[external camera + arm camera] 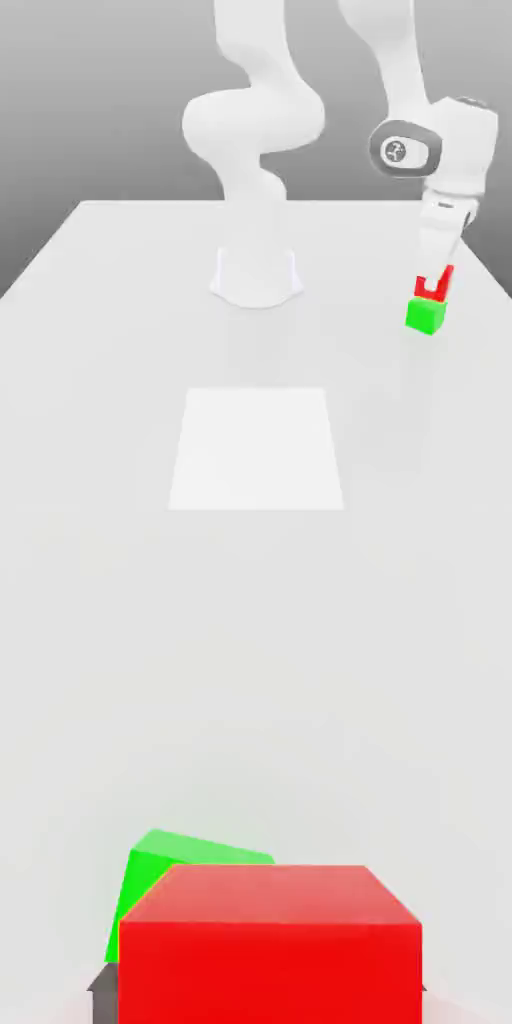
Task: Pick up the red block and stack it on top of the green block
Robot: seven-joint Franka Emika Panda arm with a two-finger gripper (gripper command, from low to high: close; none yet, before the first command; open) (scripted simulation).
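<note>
White table (pixel 120 330) spanning the lower part of the exterior view, matte, pale grey-white. Sitting directly on it: robot base (pixel 256 278) near the middle toward the back edge, 1 green block (pixel 427 316) resting flat toward the exterior view's right, well apart from the base. Also lying on it: 1 brighter white square patch (pixel 258 447), flush with the surface, near the front edge. In the hand view, green block (pixel 150 882) sitting on the same plain white surface (pixel 256 662).

Pretty bright, flat, even light all over. Only faint soft shadows are cast on the table (pixel 120 300). No glare or blur is seen, edges stay undistorted.
</note>
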